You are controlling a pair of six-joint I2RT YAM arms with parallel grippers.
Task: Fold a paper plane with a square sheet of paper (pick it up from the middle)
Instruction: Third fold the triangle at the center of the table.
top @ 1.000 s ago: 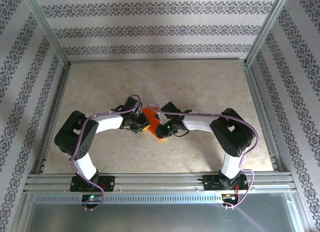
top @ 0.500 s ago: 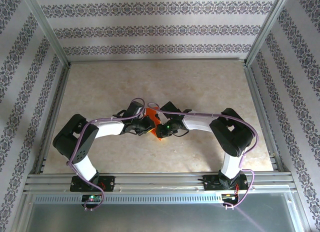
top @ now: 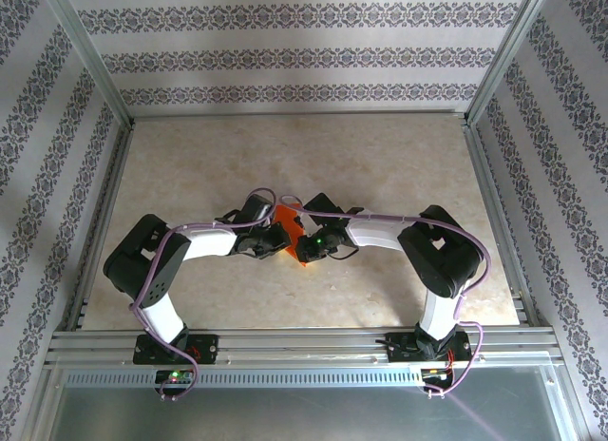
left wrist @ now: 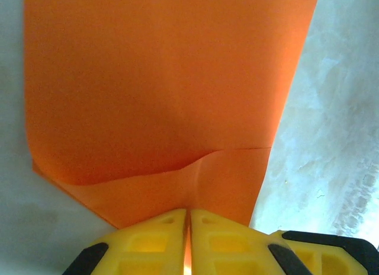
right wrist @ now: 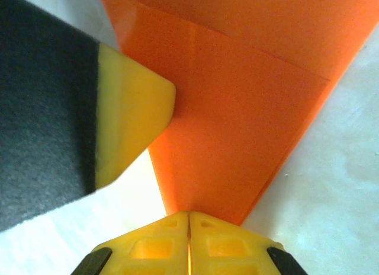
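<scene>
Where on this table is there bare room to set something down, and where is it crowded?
Free: the far half of the table, from the back wall to the arms, and the near strip between the two arm bases. Crowded: the middle, where the left gripper presses on the orange paper and the right gripper pinches it, elbows filling either side.

Orange paper (left wrist: 148, 79), yellow fingertips (left wrist: 148, 245), pale perhaps marbled table (top: 380, 165), floral-striped walls (top: 304, 56)
</scene>
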